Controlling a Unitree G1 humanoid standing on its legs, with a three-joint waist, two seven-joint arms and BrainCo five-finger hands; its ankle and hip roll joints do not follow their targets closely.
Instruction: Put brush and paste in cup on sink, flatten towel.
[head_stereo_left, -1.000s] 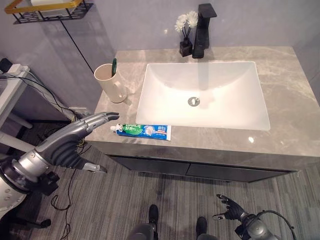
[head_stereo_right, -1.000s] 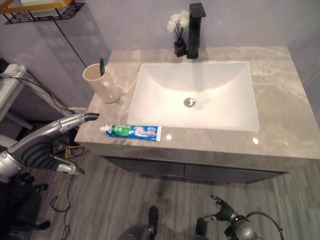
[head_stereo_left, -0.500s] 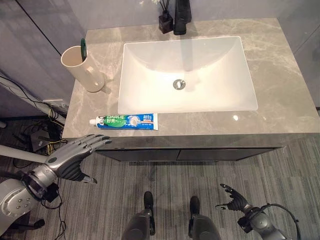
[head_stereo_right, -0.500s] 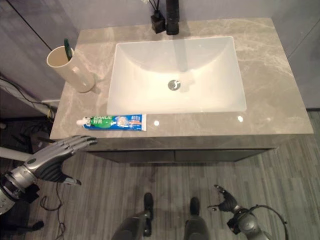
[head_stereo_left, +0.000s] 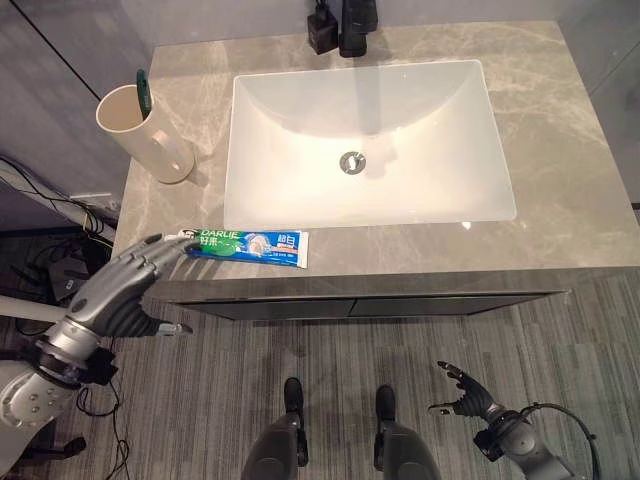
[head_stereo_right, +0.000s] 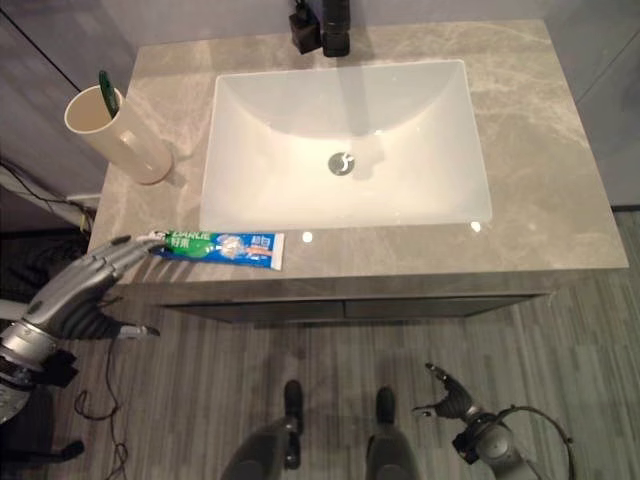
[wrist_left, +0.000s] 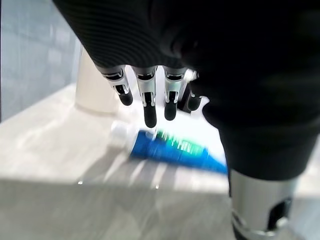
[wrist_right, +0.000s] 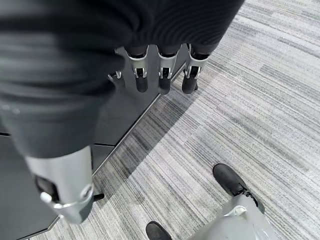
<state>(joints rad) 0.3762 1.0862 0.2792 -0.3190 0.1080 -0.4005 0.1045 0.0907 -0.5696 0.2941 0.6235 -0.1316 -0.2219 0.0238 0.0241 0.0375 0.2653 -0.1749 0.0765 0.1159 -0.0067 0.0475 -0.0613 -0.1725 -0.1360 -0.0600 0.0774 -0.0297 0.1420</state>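
Where counter meets edge, blue-green toothpaste tube (head_stereo_left: 248, 245), white-capped, flat; left hand (head_stereo_left: 128, 282) open, fingers straight.

A black faucet (head_stereo_left: 357, 18) and small dark bottle (head_stereo_left: 321, 27) stand behind the basin, above grey striped flooring (head_stereo_left: 330, 390).

A grey marbled vanity counter (head_stereo_left: 560, 130) holds a white rectangular basin (head_stereo_left: 365, 140), with a black tap (head_stereo_left: 355, 15) at its far edge. Dark cabinet fronts (head_stereo_left: 400, 305) sit below, above grey striped flooring (head_stereo_left: 330, 400).
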